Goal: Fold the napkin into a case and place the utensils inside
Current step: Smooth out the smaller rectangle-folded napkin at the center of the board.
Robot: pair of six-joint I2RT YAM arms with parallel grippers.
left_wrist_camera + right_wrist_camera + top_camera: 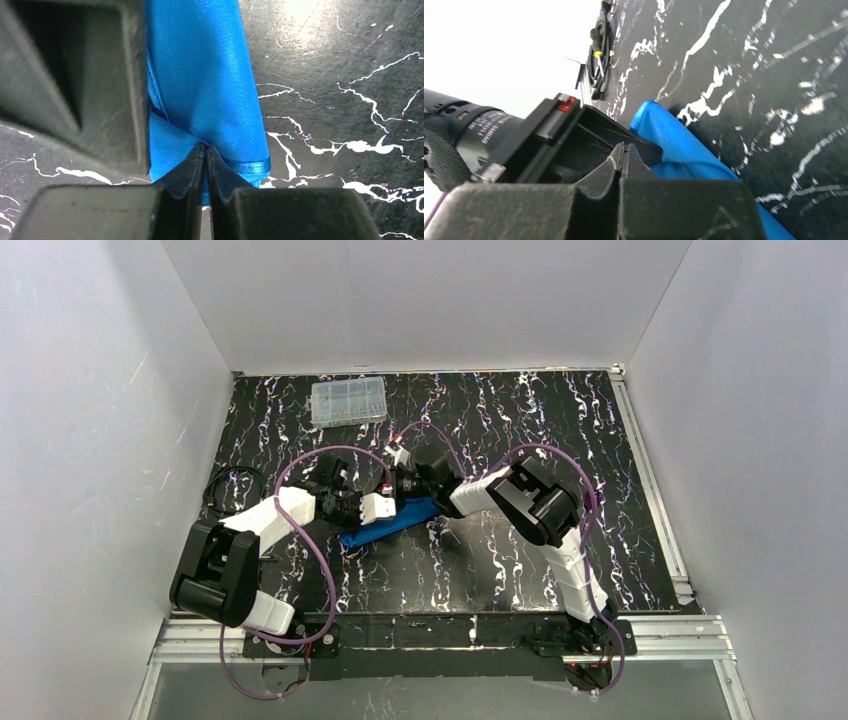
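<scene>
The bright blue napkin [388, 524] lies folded into a narrow strip on the black marbled table, slanting from lower left to upper right. In the left wrist view the napkin [205, 75] shows a diagonal fold edge and a hemmed end. My left gripper [206, 149] is shut at that end, with a sliver of blue cloth pinched between its jaws. My right gripper [624, 146] is shut just above the napkin [674, 140], its tips close to the left gripper [393, 504], and nothing shows between them. The right gripper [408, 482] meets the left over the strip's upper half. The utensils are out of view.
A clear plastic compartment box [348, 400] stands at the back of the table. A black coiled cable [232, 486] lies at the left edge. Purple cables arch over both arms. White walls enclose three sides, and a metal rail [650, 480] runs along the right.
</scene>
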